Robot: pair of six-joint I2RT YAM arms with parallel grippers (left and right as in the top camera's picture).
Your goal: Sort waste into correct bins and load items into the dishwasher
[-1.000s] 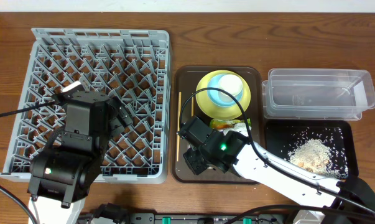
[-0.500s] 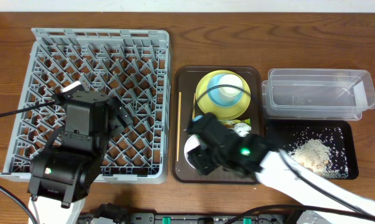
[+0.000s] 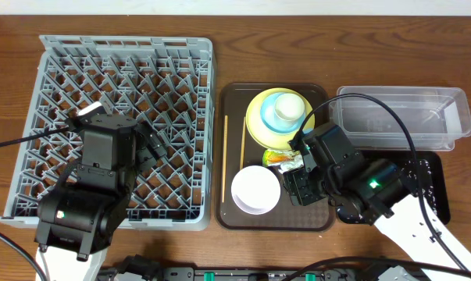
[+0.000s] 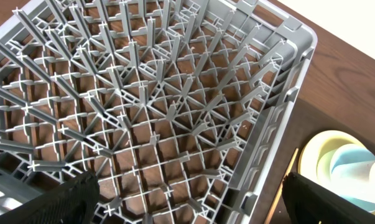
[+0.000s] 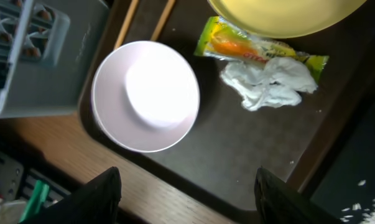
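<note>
- Your snack wrapper (image 5: 257, 50) lies flat on the brown tray (image 3: 317, 215), just below the yellow plate (image 3: 260, 125); its long axis runs across the tray's width, and the red print on it is too small to read
- A crumpled white scrap (image 5: 268, 85) touches the wrapper's lower edge
- The pale blue cup (image 3: 285, 111) stands on the plate
- The white bowl (image 3: 256, 189) sits on the tray near its front left corner, apart from the wrapper
- The two chopsticks (image 3: 226, 160) lie along the tray's left side, parallel to the rack's edge
- Your right gripper (image 5: 187, 180) hangs above the tray between bowl and scrap, fingers spread wide, holding nothing
- To the right you have the clear tub (image 3: 399, 117), whose embossed marks are unreadable, and in front of it the black tray (image 5: 361, 155) with rice (image 5: 363, 183) grains on it
- Your left gripper (image 4: 193, 199) hangs over the grey dish rack (image 3: 126, 47), jaws wide apart and empty
</note>
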